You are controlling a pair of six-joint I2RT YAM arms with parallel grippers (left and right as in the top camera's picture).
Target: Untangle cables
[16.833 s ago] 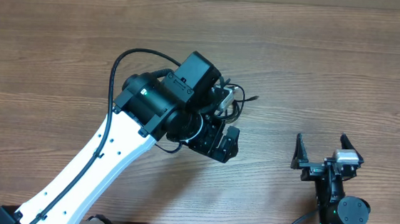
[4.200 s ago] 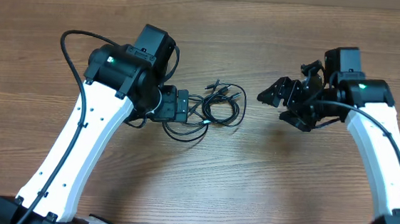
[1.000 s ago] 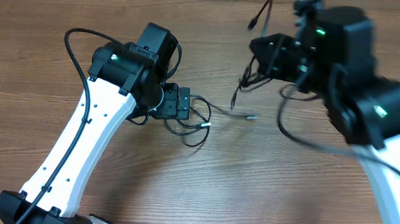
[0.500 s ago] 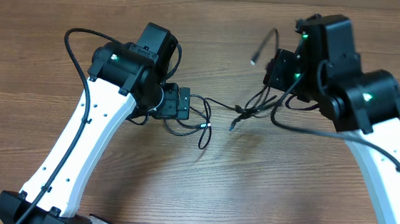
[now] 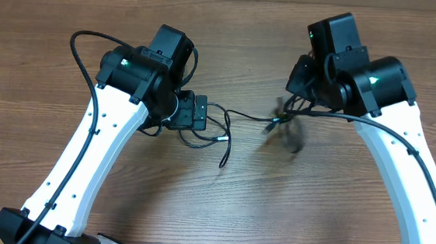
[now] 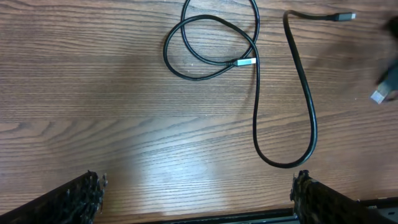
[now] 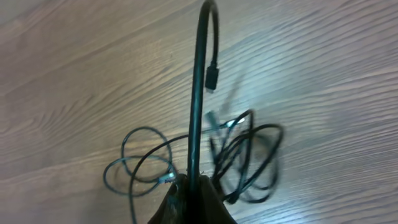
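Closest in our right wrist view, the right gripper (image 7: 194, 198) is pinched fully closed on one thin black cable (image 7: 197, 93), which runs from its jaws to a small plug. Beyond it, a blurred tangle of black cords (image 7: 245, 158) shows against the brown wooden table (image 7: 74, 74). Our left gripper (image 6: 196, 186) is spread wide and holds nothing. It sits above a looped black cable with a silver tip (image 6: 244, 62) lying on the wood.
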